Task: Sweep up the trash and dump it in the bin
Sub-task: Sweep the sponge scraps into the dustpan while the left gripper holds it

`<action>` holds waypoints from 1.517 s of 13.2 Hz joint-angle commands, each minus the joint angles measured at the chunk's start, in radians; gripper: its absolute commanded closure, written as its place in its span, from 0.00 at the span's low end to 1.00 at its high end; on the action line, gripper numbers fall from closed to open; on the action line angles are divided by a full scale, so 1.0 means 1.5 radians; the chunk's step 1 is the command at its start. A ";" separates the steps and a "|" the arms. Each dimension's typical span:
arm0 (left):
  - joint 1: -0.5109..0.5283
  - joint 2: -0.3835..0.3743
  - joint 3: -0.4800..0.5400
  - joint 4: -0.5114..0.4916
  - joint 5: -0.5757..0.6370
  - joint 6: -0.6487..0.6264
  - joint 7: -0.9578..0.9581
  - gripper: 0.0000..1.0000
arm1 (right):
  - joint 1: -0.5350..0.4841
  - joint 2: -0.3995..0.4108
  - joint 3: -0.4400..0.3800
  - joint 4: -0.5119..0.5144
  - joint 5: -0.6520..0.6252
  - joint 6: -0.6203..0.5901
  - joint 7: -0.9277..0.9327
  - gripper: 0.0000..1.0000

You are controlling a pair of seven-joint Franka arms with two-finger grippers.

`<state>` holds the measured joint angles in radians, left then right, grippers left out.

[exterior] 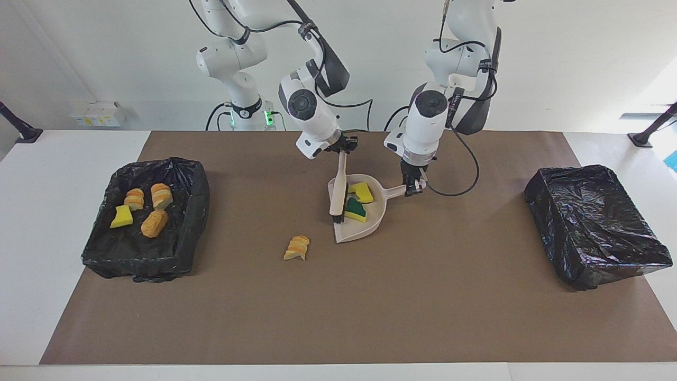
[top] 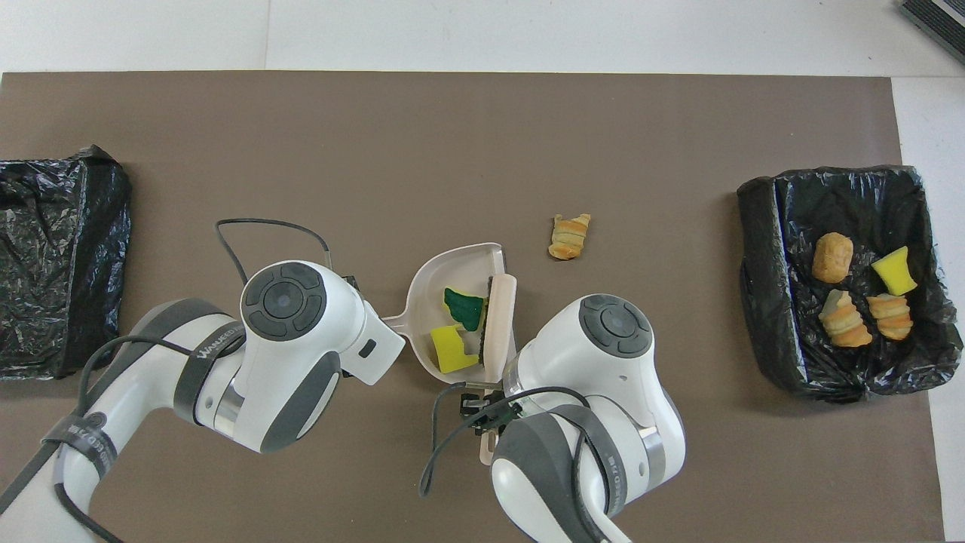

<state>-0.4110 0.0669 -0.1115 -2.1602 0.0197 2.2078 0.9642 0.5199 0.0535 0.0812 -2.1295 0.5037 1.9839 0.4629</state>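
We see the scene from two high cameras. One sits across the table [exterior: 31, 222] and faces the robots, far enough back to take in every edge of the brown mat [exterior: 423, 296] and both arm bases along the top. The other hangs above the robots' own end and looks forward and steeply down, closer in, so the arms fill its lower part. Both share the mat's middle, the dustpan [exterior: 370, 219] and the two black-lined bins [exterior: 180, 233], turned half a turn apart.

Beige dustpan [exterior: 370, 219], yellow-green sponges [exterior: 360, 192]
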 commanded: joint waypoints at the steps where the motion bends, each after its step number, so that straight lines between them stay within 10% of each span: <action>1: 0.008 0.000 0.006 -0.009 -0.010 0.027 0.001 1.00 | -0.046 -0.038 0.000 0.027 -0.123 -0.071 0.004 1.00; 10: 0.018 0.031 0.010 0.068 -0.029 -0.082 -0.136 1.00 | -0.139 0.144 0.003 0.197 -0.606 -0.135 -0.293 1.00; 20: 0.001 0.008 0.005 0.014 0.011 -0.033 -0.147 1.00 | -0.071 0.154 0.014 0.169 -0.203 -0.153 -0.269 1.00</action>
<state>-0.3916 0.1039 -0.1107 -2.0860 0.0157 2.1055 0.7554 0.3845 0.3006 0.0961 -1.8615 0.1132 1.7607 0.0496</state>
